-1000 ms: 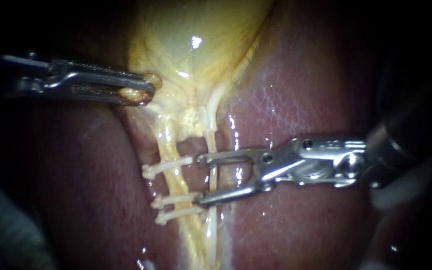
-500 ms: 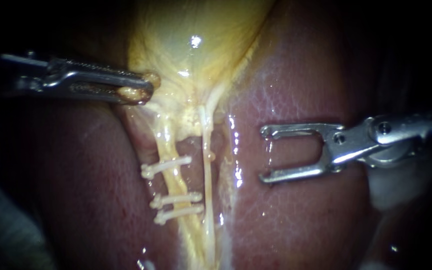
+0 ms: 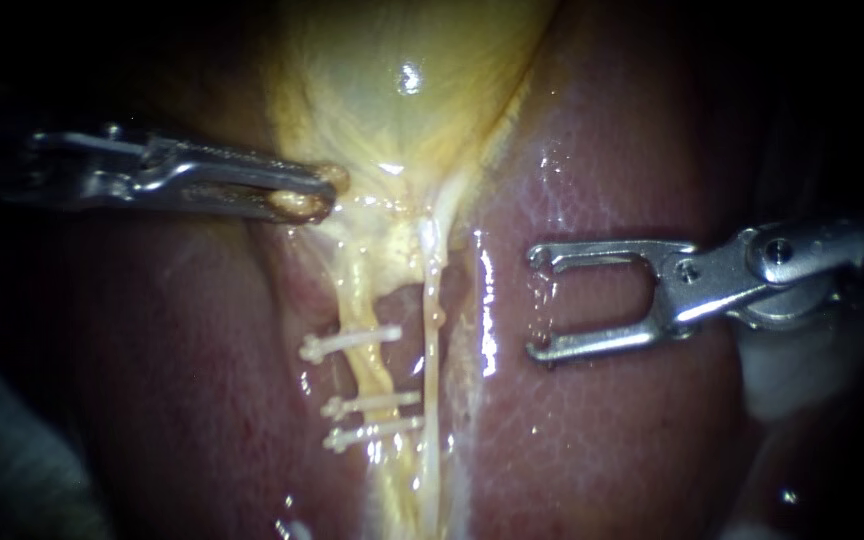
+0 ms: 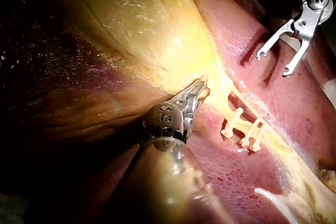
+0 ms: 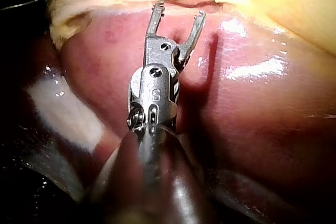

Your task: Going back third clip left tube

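The right instrument (image 3: 542, 302) is hanging over the liver (image 3: 612, 440) with its jaws spread wide and empty; the left tube (image 3: 352, 295), carrying three clips (image 3: 372, 404), is lying ahead of its tips, past a thinner tube (image 3: 430, 380); the left instrument (image 3: 302, 197) is clamping the gallbladder (image 3: 402, 110) edge

pale yellow left tube (image 3: 351, 296), three white clips (image 3: 372, 403) across

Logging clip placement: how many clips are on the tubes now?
3, all across the left tube: upper clip nearest the gallbladder, middle clip and lowest clip close together farther along. The right tube shows none.
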Tool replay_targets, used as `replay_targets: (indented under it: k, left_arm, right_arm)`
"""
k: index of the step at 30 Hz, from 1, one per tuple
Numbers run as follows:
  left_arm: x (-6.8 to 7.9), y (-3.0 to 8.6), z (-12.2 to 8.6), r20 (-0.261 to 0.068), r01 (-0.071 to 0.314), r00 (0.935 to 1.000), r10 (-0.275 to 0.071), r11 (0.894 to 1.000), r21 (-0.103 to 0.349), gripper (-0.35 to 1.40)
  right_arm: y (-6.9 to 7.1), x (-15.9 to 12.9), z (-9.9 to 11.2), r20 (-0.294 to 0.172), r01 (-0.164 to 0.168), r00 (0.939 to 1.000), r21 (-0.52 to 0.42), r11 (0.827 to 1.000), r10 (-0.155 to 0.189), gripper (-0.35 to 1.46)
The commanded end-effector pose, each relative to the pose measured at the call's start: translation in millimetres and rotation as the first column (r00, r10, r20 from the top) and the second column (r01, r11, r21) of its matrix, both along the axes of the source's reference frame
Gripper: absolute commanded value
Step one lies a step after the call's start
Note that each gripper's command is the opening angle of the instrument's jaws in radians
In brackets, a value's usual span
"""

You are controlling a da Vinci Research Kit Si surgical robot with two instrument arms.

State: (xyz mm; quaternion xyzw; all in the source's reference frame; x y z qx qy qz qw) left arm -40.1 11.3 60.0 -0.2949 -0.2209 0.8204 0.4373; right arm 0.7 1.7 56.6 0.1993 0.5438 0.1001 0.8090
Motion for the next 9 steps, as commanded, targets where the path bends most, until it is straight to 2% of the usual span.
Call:
replay_targets:
  k: [1,9]
  left_arm:
    - [0.0,0.0,0.0,0.0,-0.001,1.0,0.001,1.0,0.002,-0.35]
    - [0.4,0.2,-0.3,0.003,-0.004,1.0,0.004,1.0,0.004,-0.35]
  right_arm:
    - [0.0,0.0,0.0,-0.001,0.001,1.0,0.0,1.0,-0.001,0.5]
    - [-0.3,0.4,0.1,-0.014,0.018,0.9997,0.008,1.0,-0.018,0.5]
